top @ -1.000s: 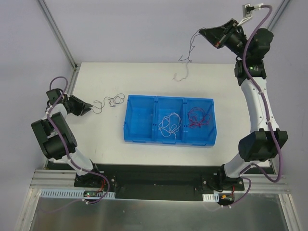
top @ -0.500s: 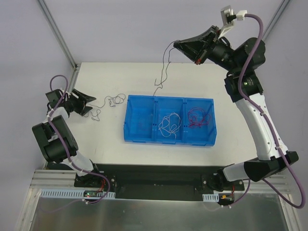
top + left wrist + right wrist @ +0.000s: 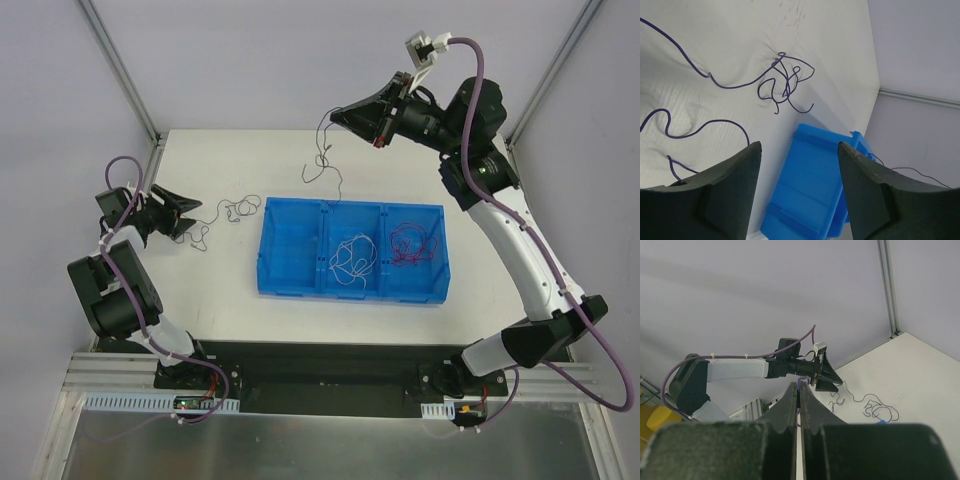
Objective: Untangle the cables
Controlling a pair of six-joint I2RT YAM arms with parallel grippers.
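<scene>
right pincer (image 3: 336,116): clenched on the upper end of a hair-thin dark curly wire (image 3: 322,152). this wire hangs free in the air, apparently over the blue plastic three-compartment tray (image 3: 263,250).

left pincer (image 3: 188,218): released, jaws wide, nothing between them, low over the counter near its left edge. just ahead of it lies a thin dark purple wire (image 3: 785,86), looped into a small knot near the tray's left wall, with long loose tails running back toward the pincer.

a thin white curly wire (image 3: 349,262) sits in the middle compartment and a thin red curly wire (image 3: 414,244) in the right one.

handling: expect every wire to be near weightless, limp yet springy, and slippery, so it will likely swing and recoil. take hold at a free end or a straight tail, not at the knot.

clearance: the hanging wire has open air beneath it. the tray wall is close to the knot and may snag a loop. the counter's left edge and the slanted metal frame post (image 3: 120,72) limit room behind the left pincer.
</scene>
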